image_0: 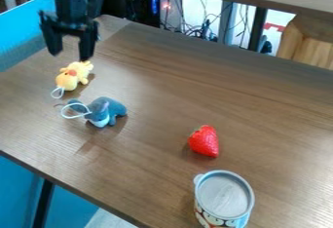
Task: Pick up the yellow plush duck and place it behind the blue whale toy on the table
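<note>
Currently the gripper [69,56] hangs at the far left of the bench [149,163], fingers spread, nothing pinched between them. Closest thing is the yellow plush toy [75,74], on the bench just to the near side of the fingertips; the right-hand finger overlaps its far edge in view, contact can't be told. White loop [57,93] of that toy points near-left.

Step reads as pre-grasp: positioned by the yellow toy, no hold on it. A pick from here would call for shifting slightly nearer, lining both fingers up around the soft body, lowering, then closing. Loop could snag if the fingers come down too far to the near side.

Next out, slightly nearer and right: blue-grey plush toy [110,110], its own white loop [77,110] to the left. Close enough that a wide approach might bump it. Red strawberry [204,141] is well apart, nearer and right. Lidded tin [224,198] stands upright at the near right, just beyond the strawberry from the gripper.
</note>
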`<state>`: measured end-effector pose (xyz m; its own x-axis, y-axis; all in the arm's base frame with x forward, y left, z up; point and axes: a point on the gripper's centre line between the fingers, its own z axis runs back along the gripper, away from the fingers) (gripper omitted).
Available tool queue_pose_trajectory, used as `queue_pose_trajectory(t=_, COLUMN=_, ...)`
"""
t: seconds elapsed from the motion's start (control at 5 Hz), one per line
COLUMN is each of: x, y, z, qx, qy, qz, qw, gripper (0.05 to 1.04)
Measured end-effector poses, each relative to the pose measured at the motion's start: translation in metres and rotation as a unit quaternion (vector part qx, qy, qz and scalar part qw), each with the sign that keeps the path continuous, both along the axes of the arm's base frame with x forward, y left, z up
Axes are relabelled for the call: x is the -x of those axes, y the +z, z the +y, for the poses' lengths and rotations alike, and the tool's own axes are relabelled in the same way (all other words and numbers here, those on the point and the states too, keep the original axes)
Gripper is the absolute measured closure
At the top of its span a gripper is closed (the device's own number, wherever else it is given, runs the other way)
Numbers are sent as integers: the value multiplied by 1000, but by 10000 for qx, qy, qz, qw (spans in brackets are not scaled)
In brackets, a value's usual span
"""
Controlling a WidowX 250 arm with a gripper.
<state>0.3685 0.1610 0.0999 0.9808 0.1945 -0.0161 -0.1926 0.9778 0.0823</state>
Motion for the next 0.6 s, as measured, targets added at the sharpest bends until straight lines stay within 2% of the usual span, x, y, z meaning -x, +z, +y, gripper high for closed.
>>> queue_pose_trajectory(t=0.2, x=39, y=29, z=-8, qx=-104, qy=-762, qz=307, qw=9966, gripper=83)
queue_pose_trajectory(t=0.4, x=69, y=41, z=-14, qx=-160, qy=-1060, qz=576, qw=9926, gripper=83)
queue_pose_trajectory(t=0.6, x=93, y=37, z=-24, qx=-21, qy=-1256, qz=840, qw=9885, gripper=83)
